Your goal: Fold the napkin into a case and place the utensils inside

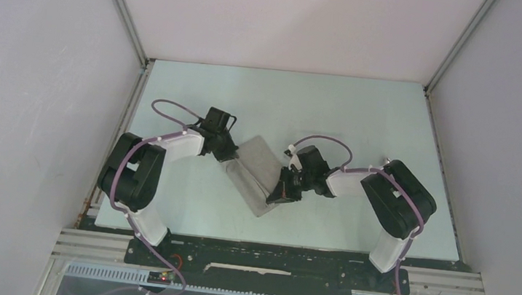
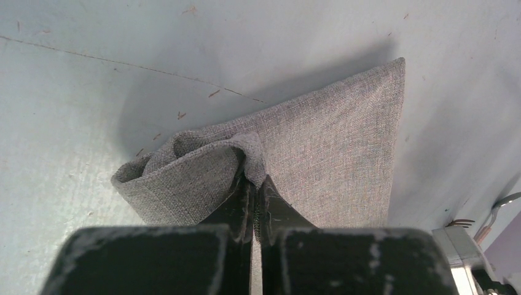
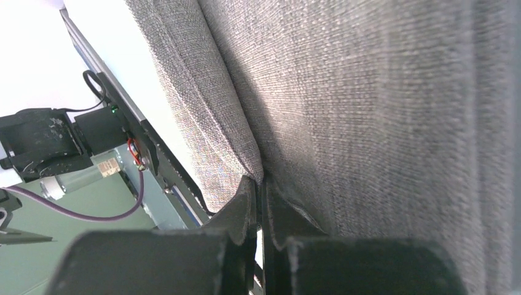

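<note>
The grey-beige napkin (image 1: 256,167) lies partly folded mid-table, turned like a diamond. My left gripper (image 1: 226,156) is shut on a bunched fold at its left corner; in the left wrist view the napkin (image 2: 332,147) rises into a curled loop beside the closed gripper (image 2: 255,184). My right gripper (image 1: 277,195) is shut on the napkin's lower right edge. In the right wrist view the napkin (image 3: 344,92) fills the frame above that gripper (image 3: 261,184). The utensils (image 2: 491,215) show only as metal tips with a pinkish handle at the left wrist view's right edge. No finished case shows.
The pale table (image 1: 363,122) is boxed in by white walls on three sides. A black rail with cables (image 1: 269,254) runs along the near edge, and it shows in the right wrist view as the rail (image 3: 153,166) beside an arm base (image 3: 37,141).
</note>
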Controlling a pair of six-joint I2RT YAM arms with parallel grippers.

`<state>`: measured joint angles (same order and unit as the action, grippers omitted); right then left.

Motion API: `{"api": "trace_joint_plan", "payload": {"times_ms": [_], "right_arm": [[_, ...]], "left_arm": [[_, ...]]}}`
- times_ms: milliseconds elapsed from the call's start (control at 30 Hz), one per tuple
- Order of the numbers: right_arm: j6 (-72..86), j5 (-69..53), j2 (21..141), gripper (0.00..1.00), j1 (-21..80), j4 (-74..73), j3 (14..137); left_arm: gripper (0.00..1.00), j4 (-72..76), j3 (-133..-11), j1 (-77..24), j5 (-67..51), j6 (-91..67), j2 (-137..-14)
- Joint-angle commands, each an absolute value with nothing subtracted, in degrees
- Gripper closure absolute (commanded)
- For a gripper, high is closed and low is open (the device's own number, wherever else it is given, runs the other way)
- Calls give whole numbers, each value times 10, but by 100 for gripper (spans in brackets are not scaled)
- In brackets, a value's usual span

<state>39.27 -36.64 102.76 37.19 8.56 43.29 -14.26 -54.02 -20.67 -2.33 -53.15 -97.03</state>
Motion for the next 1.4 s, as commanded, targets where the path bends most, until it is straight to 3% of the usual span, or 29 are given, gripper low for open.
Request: {"api": "trace_joint_plan", "payload": {"times_ms": [0,900,1000,1067,1167,1267,1367], "right_arm": [[351,-341,1004,100,358,26,444],[330,-330,1009,99,339,6,460],[312,-314,986,86,339,-44,473],[291,-285,954,65,342,-81,481],[243,-203,897,44,353,-136,498],[207,-141,865,32,384,-135,507],[201,-144,894,27,421,-94,527]], "left_arm": [[100,-113,-569,-206,-2,-539,-963],[100,-97,-598,-221,12,-540,-1017],[100,-96,-598,-221,14,-540,-1023],[100,-96,-595,-220,15,-540,-1025],[100,-95,-593,-220,14,-541,-1027],[100,-94,-592,-220,13,-543,-1027],[100,-93,-593,-220,14,-545,-1026]]}}
